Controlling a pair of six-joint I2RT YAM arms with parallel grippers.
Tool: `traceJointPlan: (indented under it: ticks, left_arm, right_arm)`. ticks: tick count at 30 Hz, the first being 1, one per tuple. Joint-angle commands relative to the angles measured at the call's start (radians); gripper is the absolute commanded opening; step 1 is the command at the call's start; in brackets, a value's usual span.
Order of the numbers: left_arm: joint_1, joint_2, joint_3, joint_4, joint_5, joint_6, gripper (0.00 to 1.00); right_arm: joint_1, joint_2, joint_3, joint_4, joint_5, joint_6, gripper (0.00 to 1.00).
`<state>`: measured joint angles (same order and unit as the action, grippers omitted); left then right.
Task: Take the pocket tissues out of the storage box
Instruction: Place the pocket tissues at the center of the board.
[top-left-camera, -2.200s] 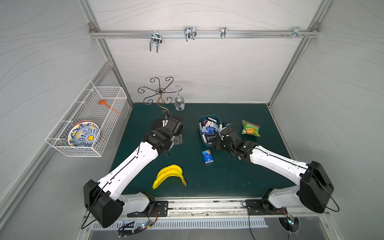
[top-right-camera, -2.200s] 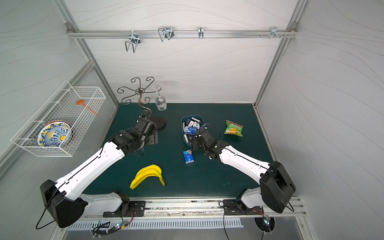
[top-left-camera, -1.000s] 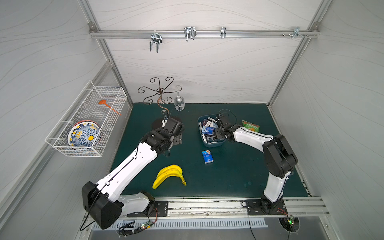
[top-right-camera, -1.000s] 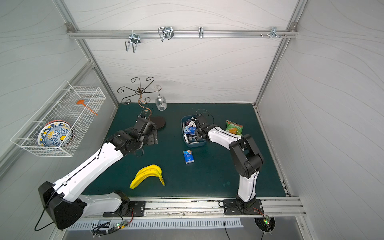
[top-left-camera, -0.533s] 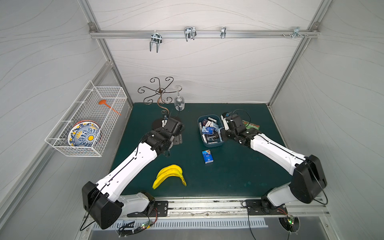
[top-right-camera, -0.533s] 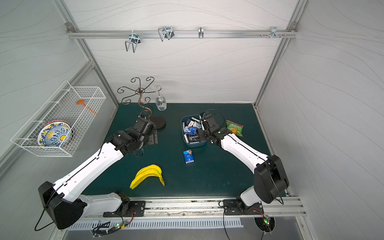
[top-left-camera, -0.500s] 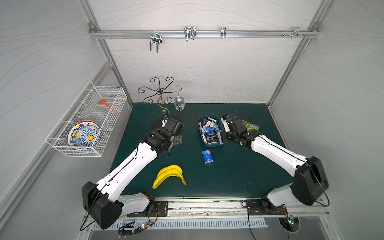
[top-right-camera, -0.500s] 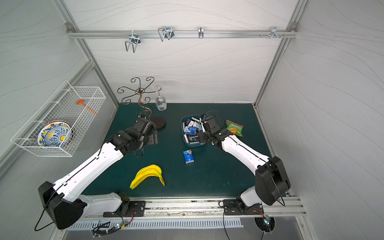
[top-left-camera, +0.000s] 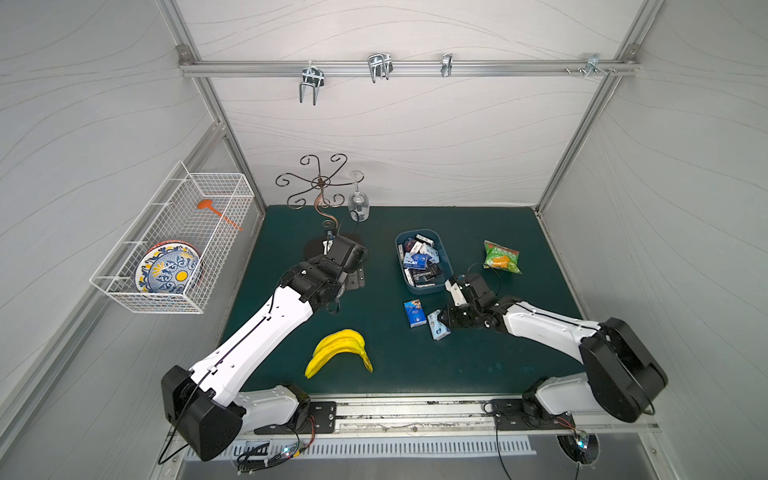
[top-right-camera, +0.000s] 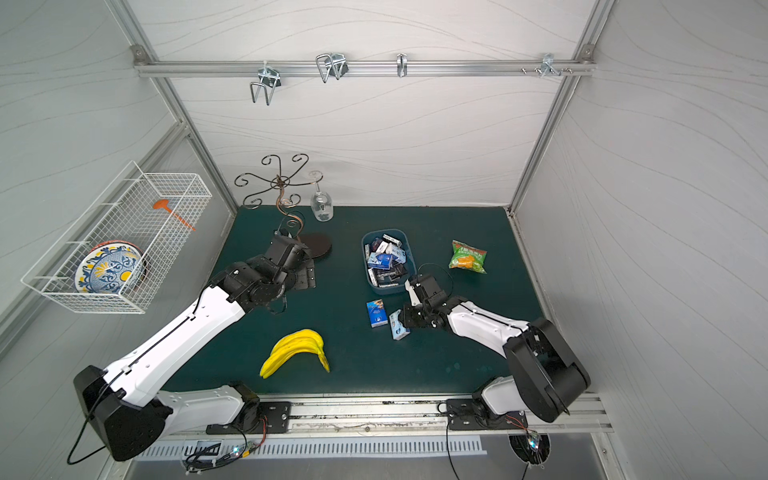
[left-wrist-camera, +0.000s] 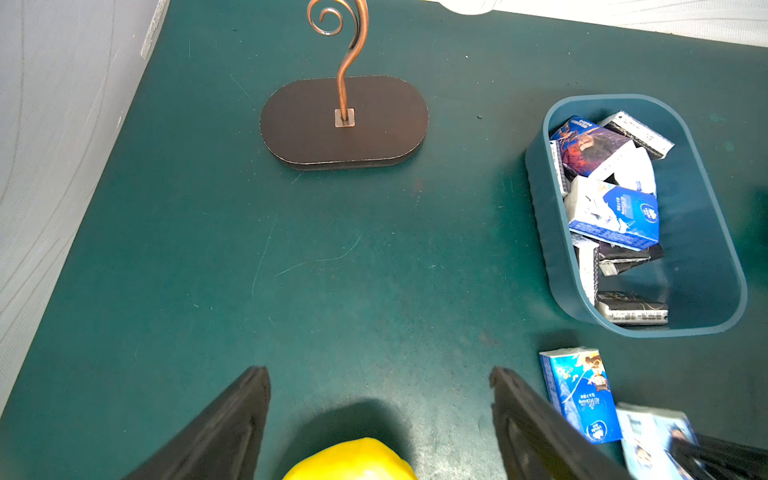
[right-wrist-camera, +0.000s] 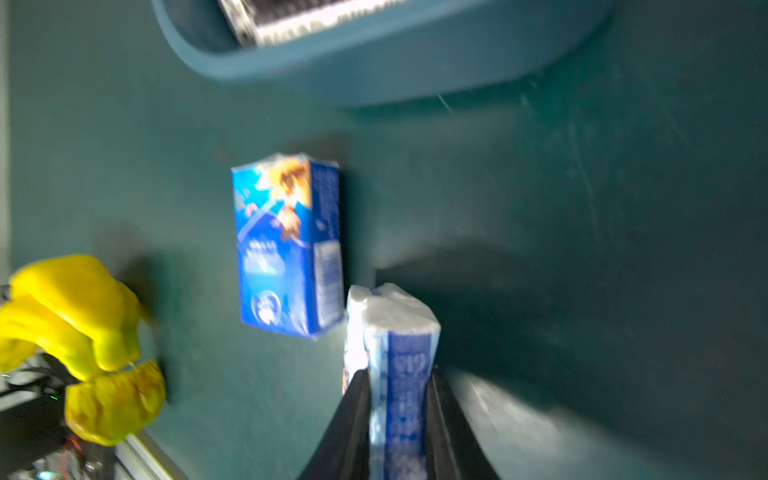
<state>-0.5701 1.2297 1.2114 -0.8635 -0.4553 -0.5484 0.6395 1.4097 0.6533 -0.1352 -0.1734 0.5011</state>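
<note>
The blue-grey storage box stands mid-mat with several pocket tissues piled inside. In front of it, one blue packet lies flat on the mat. Right beside that one, my right gripper is shut on a pale blue-and-white packet, held on edge low over the mat. My left gripper hovers open and empty left of the box.
A bunch of bananas lies near the front edge. Right of the box is a green-orange snack bag. At the back left stands a curly metal stand with a wine glass. A wire basket hangs on the left wall.
My right arm has swung from the box's right side toward the front, carrying the pale packet down beside the blue one on the mat. The left arm has stayed put.
</note>
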Motion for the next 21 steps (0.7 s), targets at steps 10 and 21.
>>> traceJointPlan:
  ticks: [10,21]
  left_arm:
    - [0.004,-0.012,0.025,0.024,-0.017,0.003,0.87]
    - [0.005,-0.002,0.027,0.024,-0.006,-0.001,0.87]
  right_arm:
    - [-0.059,0.120,0.039,0.122,-0.023,0.018,0.28]
    - [-0.052,0.174,0.030,0.166,-0.016,0.059,0.44]
